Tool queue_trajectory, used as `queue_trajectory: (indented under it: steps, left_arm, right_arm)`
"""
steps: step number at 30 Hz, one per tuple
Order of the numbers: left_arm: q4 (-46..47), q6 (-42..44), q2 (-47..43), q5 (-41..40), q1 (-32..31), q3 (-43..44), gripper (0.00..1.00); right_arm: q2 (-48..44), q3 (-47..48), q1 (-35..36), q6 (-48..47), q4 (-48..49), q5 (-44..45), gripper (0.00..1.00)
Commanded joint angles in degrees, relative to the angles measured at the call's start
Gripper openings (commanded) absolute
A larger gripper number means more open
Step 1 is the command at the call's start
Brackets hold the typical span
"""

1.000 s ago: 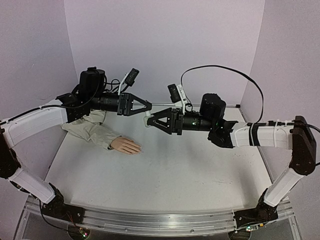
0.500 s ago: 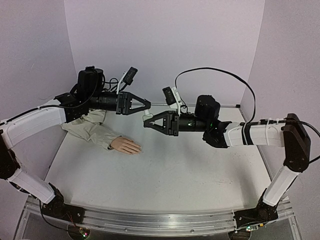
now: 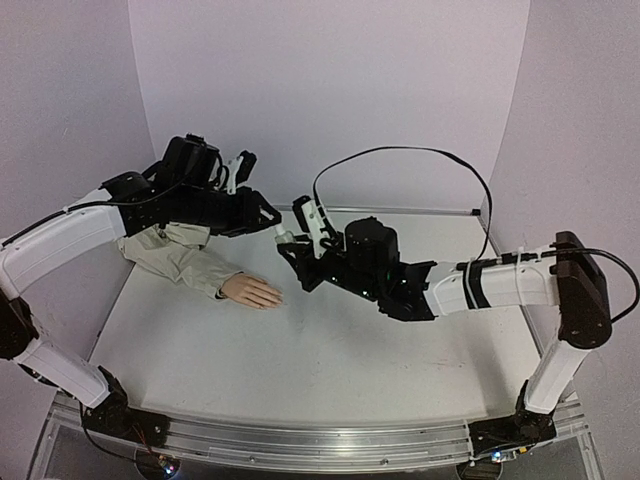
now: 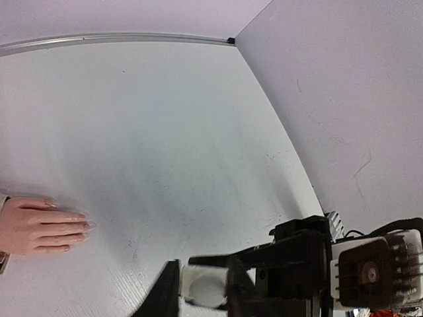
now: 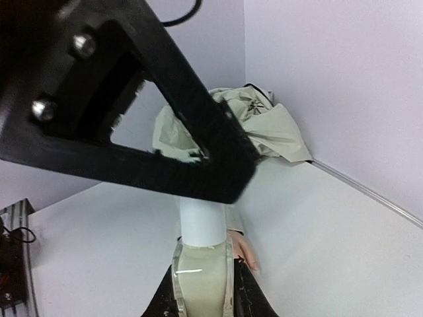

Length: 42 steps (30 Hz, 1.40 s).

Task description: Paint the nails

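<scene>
Peach mannequin hand (image 3: 252,291) lies unmoved near the left edge of the table (image 3: 330,350), nails (image 4: 83,226) pointing right. The left gripper (image 3: 274,216), shifted left, clamps one end of the white bottle (image 5: 201,221) — the right gripper (image 5: 201,264) has swung left and closed on it.

Right wrist view: small white bottle (image 5: 201,231) covers most of the mannequin hand (image 5: 246,254); only a peach sliver shows. Bottle top lost behind left gripper (image 5: 221,178), itself blurred and cropped by top and left edges. Bottle base cut by bottom edge. Left wrist view: hand cut off at left edge; nails (image 4: 84,226) only a faint sheen, painted or bare not to tell. Top view: beige sleeve (image 3: 180,255) partly hidden under left arm; meeting point with right gripper (image 3: 287,247) too small to read.
</scene>
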Motion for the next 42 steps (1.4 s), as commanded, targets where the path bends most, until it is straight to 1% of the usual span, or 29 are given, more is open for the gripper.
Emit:
queue_trajectory:
  steps: [1, 2, 4, 5, 6, 7, 8, 9, 11, 13, 15, 17, 19, 21, 23, 28, 31, 33, 37, 42]
  left_arm:
    - [3.7, 2.0, -4.8, -2.0, 2.6, -1.4, 0.5]
    - [8.0, 2.4, -6.5, -0.1, 2.6, -4.0, 0.62]
    - [16.5, 2.8, -9.7, 3.5, 2.8, -9.0, 0.81]
    - [20.1, 3.0, -10.7, 5.1, 3.1, -10.5, 0.87]
    - [22.2, 3.3, -11.2, 7.2, 3.4, -11.4, 0.91]
    - [23.9, 3.7, -11.2, 9.7, 3.7, -11.8, 0.92]
    - [25.5, 4.1, -10.9, 12.5, 3.8, -12.0, 0.96]
    - [27.2, 4.2, -10.2, 16.0, 3.9, -11.9, 0.97]
    - [30.6, 3.6, -8.0, 23.8, 3.9, -11.1, 0.97]
    - [33.7, 1.4, -5.3, 29.7, 3.9, -9.6, 0.95]
    - [36.8, -0.9, -3.1, 33.7, 3.8, -9.0, 0.92]
    - [38.9, -1.9, -1.4, 36.7, 3.4, -8.3, 0.88]
    - [39.8, -1.7, -0.5, 37.2, 2.8, -7.6, 0.84]
    - [40.4, -1.6, 0.0, 37.7, 2.5, -6.9, 0.79]
    - [40.7, -1.8, 0.4, 37.7, 2.1, -6.3, 0.7]
    - [40.9, -0.9, 0.6, 37.8, 0.9, -6.6, 0.51]
    - [40.9, -1.0, 1.1, 38.1, 0.4, -6.8, 0.43]
    - [40.9, -0.8, 1.3, 37.9, 0.3, -7.1, 0.41]
    - [40.9, -0.4, 1.5, 37.1, 0.2, -7.5, 0.41]
    - [40.4, 0.0, 2.3, 37.4, 0.2, -6.9, 0.37]
  right_arm:
    - [-2.4, -0.1, -3.0, -5.1, 5.5, 9.2, 0.0]
    - [-3.2, -0.8, -3.3, -4.4, 6.0, 7.2, 0.0]
    - [-5.2, -2.1, -5.2, -1.1, 6.1, 0.7, 0.0]
    - [-6.3, -2.8, -6.3, 1.6, 6.2, -4.0, 0.0]
    - [-7.5, -3.4, -7.9, 3.2, 6.5, -9.8, 0.0]
    - [-8.7, -4.1, -9.7, 7.2, 7.2, -16.4, 0.0]
    - [-9.0, -4.7, -11.6, 10.2, 8.4, -23.9, 0.0]
    - [-9.5, -5.3, -13.2, 13.0, 10.1, -29.7, 0.0]
    - [-9.8, -6.8, -15.2, 18.1, 15.2, -40.3, 0.0]
    - [-8.7, -7.1, -16.4, 24.2, 20.4, -50.1, 0.0]
    - [-6.6, -6.5, -16.6, 30.1, 25.9, -56.8, 0.0]
    - [-4.5, -6.7, -16.6, 36.0, 32.7, -60.3, 0.0]
    - [-2.4, -7.3, -16.5, 41.6, 41.3, -62.6, 0.0]
    - [-0.7, -6.6, -16.6, 44.2, 44.3, -64.1, 0.0]
    - [0.7, -6.1, -16.5, 45.9, 46.1, -65.0, 0.0]
    - [2.5, -5.3, -16.5, 47.3, 47.2, -64.8, 0.0]
    - [3.0, -5.1, -16.5, 48.0, 48.3, -63.6, 0.0]
    - [3.3, -5.1, -16.6, 48.3, 48.6, -62.7, 0.0]
    - [3.2, -5.0, -16.6, 49.1, 49.8, -61.7, 0.0]
    - [1.8, -5.9, -16.6, 48.4, 50.0, -59.7, 0.0]
